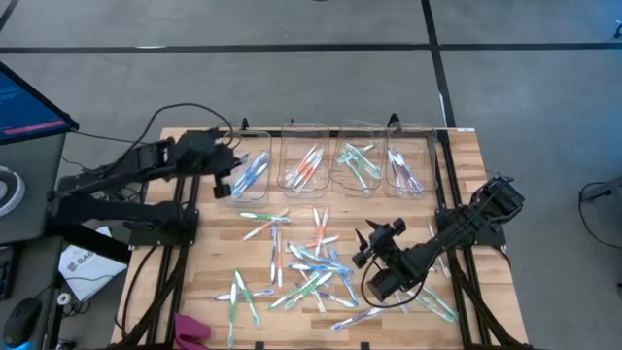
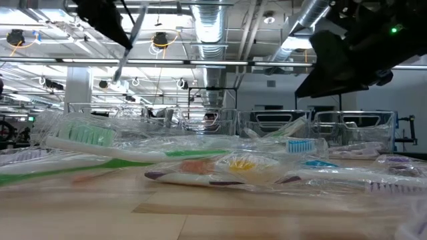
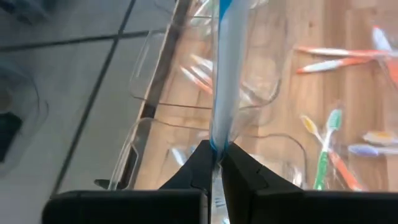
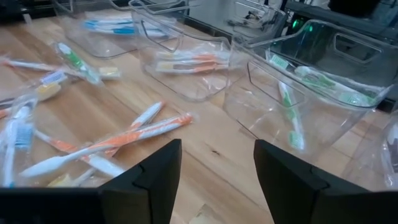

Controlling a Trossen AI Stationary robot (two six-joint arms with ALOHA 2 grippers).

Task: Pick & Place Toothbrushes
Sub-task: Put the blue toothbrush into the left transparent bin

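My left gripper is at the far left of the table, over the leftmost clear bin, which holds blue toothbrushes. It is shut on a blue-and-white toothbrush in a clear wrapper, also seen in the low view. My right gripper stands open and low over the table's right half, with nothing between its fingers. Many loose toothbrushes lie scattered flat on the wood in front of it. Three more bins hold orange, green and purple toothbrushes. My left gripper pinches the toothbrush near one end between its two fingers. The fingers lie across the brush, which juts out on both sides of the fingertips. The brush is lifted clear and slants downward over the leftmost bin.
The four clear bins stand in a row along the table's far edge. A pink object lies at the near left corner. A screen and papers sit beyond the table's left side.
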